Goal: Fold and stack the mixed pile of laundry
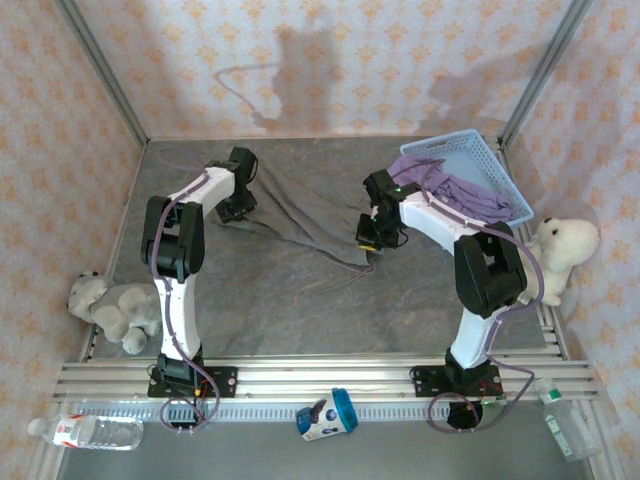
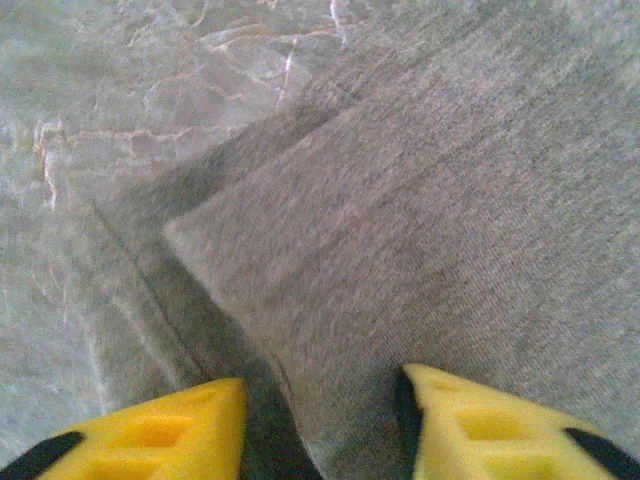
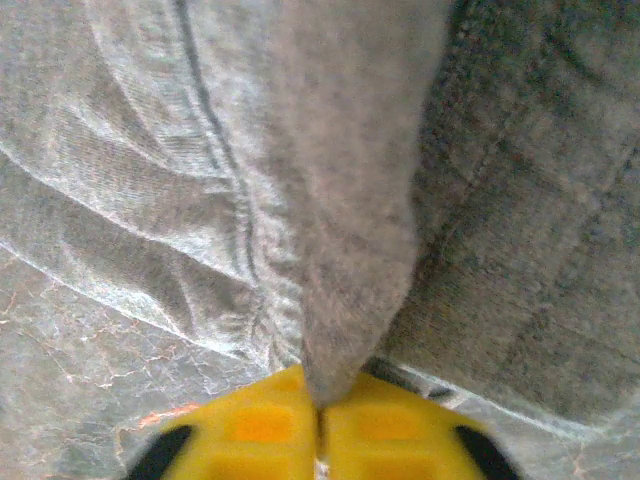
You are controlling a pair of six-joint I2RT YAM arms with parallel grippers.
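The grey-olive garment (image 1: 300,215) lies spread on the grey table between my two grippers. My left gripper (image 1: 237,208) is low over its left end; in the left wrist view the yellow fingers (image 2: 170,425) stand apart, and a folded edge of the garment (image 2: 450,220) runs between them, so my left gripper (image 2: 322,400) is open. My right gripper (image 1: 370,240) is at the garment's right corner, and my right gripper (image 3: 320,395) is shut on a pinched ridge of grey cloth (image 3: 350,200). The lavender T-shirt (image 1: 455,185) hangs out of the basket.
The light blue basket (image 1: 470,150) sits tilted at the back right corner. Plush toys lie at the left edge (image 1: 110,305) and the right edge (image 1: 560,250). Bottles (image 1: 95,432) (image 1: 570,420) and a blue-white container (image 1: 328,415) lie in front of the rail.
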